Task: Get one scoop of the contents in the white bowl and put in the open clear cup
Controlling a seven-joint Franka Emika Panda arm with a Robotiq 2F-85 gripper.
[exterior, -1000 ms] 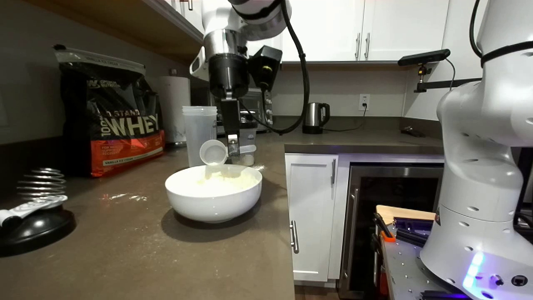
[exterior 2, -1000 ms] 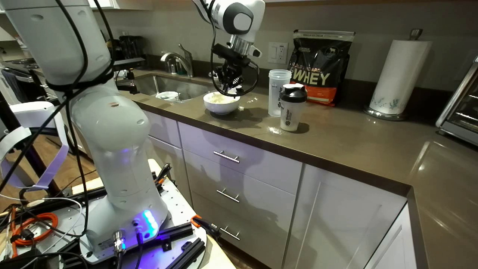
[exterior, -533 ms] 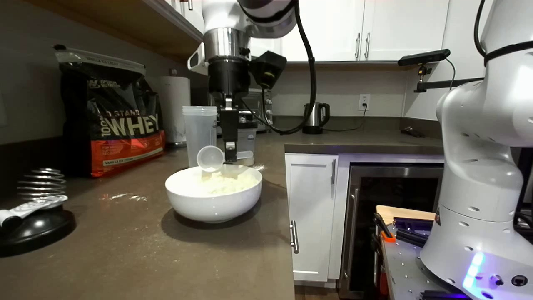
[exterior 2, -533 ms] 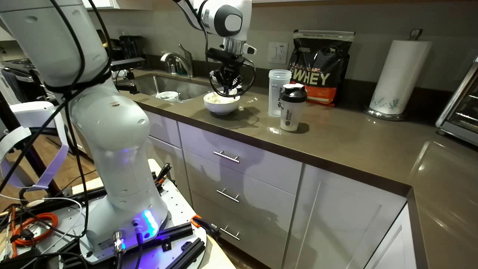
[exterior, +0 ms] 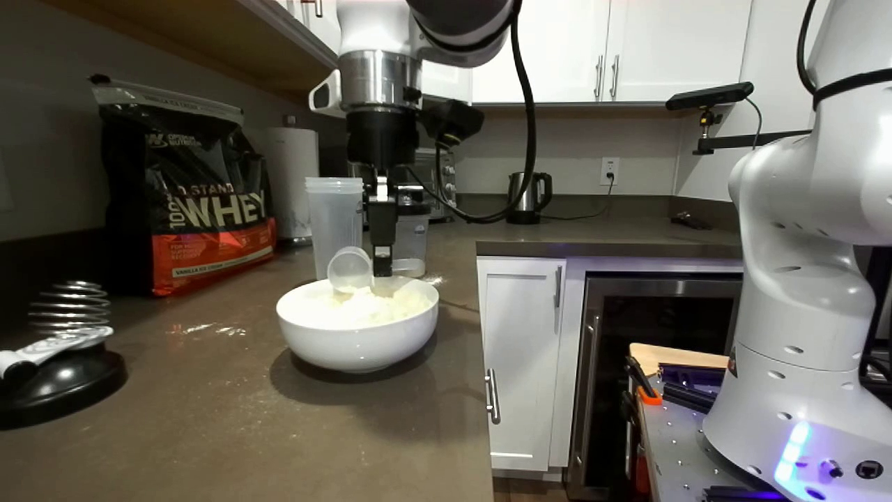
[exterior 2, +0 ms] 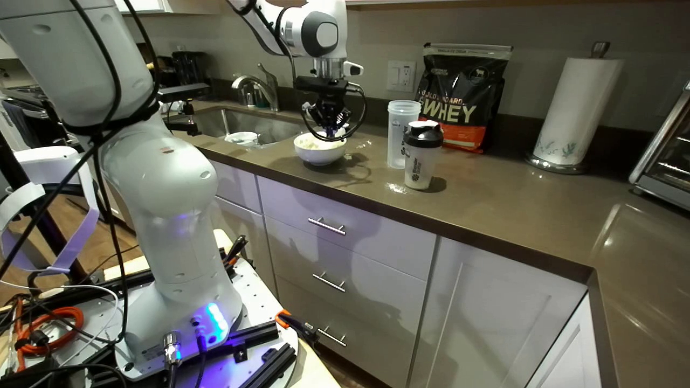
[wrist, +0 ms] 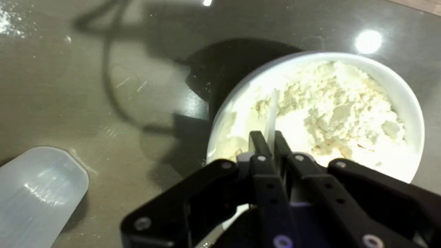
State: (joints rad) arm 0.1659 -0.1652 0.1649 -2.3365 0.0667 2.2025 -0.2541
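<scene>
the scoop [exterior: 350, 270] was held by its thin handle [wrist: 272, 115], which the end effector [wrist: 269, 137] pinched between narrowly set fingers [wrist: 260, 144]. its round end hung tilted just beside the fingertips, lower edge down at the powder [exterior: 401, 303] in the white bowl [exterior: 357, 345]. the arm [exterior 2: 323, 33] reached out over the table [exterior 2: 512, 199], its wrist pointing straight down above the bowl. the open clear cup [exterior 2: 396, 140] stood upright near the bowl.

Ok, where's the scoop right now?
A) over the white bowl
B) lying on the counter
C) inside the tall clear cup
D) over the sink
A: in an exterior view the scoop, held by the gripper, hangs inside the rim of the white bowl, low by the powder.
</scene>
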